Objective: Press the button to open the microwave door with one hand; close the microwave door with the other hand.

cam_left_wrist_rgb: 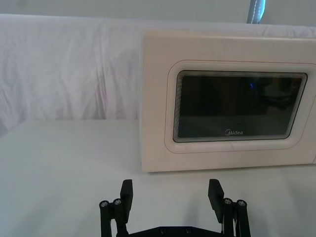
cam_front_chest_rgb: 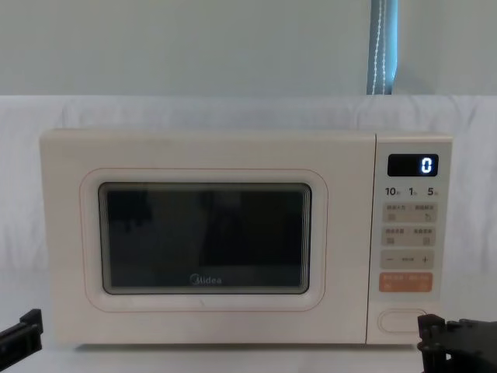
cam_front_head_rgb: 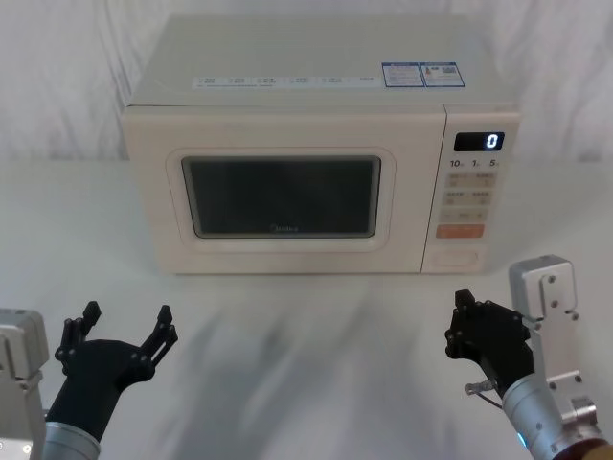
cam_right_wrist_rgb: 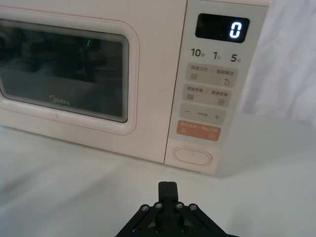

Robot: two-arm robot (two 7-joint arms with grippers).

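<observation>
Button [cam_right_wrist_rgb: 192, 156] just ahead of closed right claw [cam_right_wrist_rgb: 167, 186], apart.

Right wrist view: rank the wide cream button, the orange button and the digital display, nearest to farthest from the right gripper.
From the right gripper, shut, low before the panel:
1. The button, panel's bottom.
2. The orange button, just above it.
3. The digital display, panel's top.
</observation>
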